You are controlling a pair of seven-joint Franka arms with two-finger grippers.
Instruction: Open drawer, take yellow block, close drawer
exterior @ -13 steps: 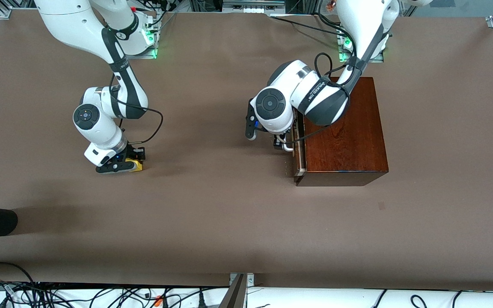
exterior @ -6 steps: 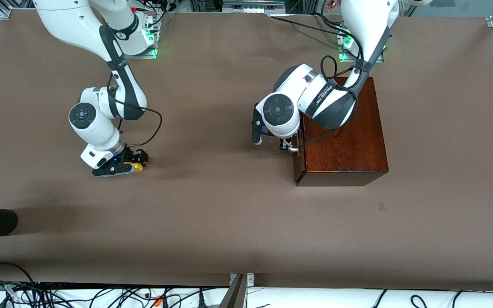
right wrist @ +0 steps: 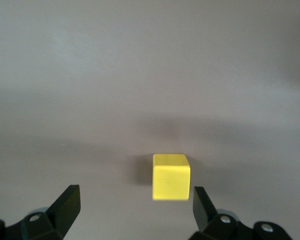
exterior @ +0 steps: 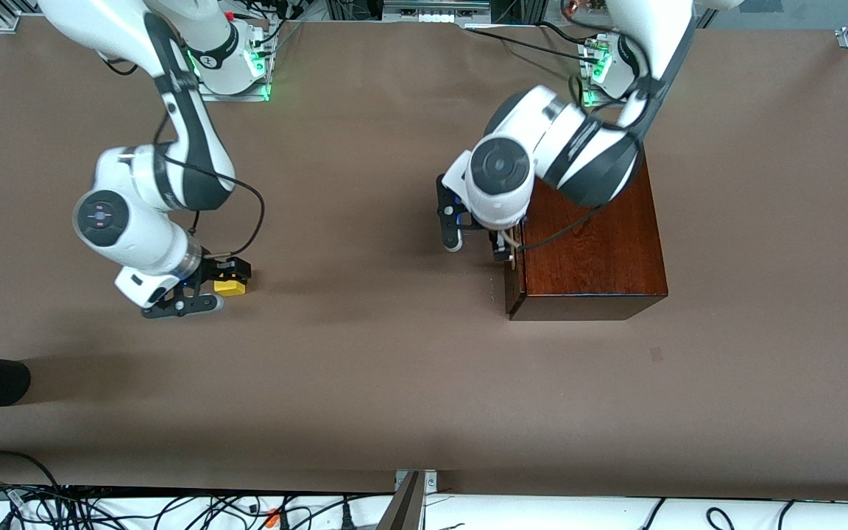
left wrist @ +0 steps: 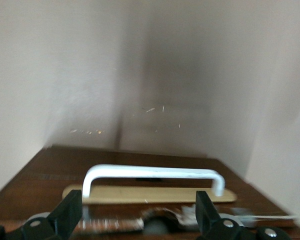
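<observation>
Brown matting covers the whole desk (exterior: pixel 394 383), with cables trailing along the edge nearest the front camera and the two arm bases bolted along the edge farthest from it; the yellow block (exterior: pixel 230 286) sits on the bare mat toward the right arm's end of the desk, well apart from the wooden box (exterior: pixel 593 250), which stands toward the left arm's end; the right gripper (exterior: pixel 196 288) is rising well above that block with its fingers spread wide and nothing between them, the cube lying free on the mat, and in the right wrist view the yellow block (right wrist: pixel 171 176) shows between the two dark fingertips (right wrist: pixel 67 205) and ahead of them, nearer one than the other, touching neither; the drawer (exterior: pixel 514 276) looks pushed home, its front flush with the box on the side facing the right arm's end, and the white handle (left wrist: pixel 152 176) runs crosswise in the left wrist view; the left gripper (exterior: pixel 479 246) is right at that drawer front with its fingers parted, the handle lying across the gap ahead of the tips and not pinched; to my eye the block is out and set down and the drawer is closed, so what is left turns on one thing: each gripper faces its object with open jaws, and a straight draw back along its own reach should clear both without nudging the cube or tugging the handle
</observation>
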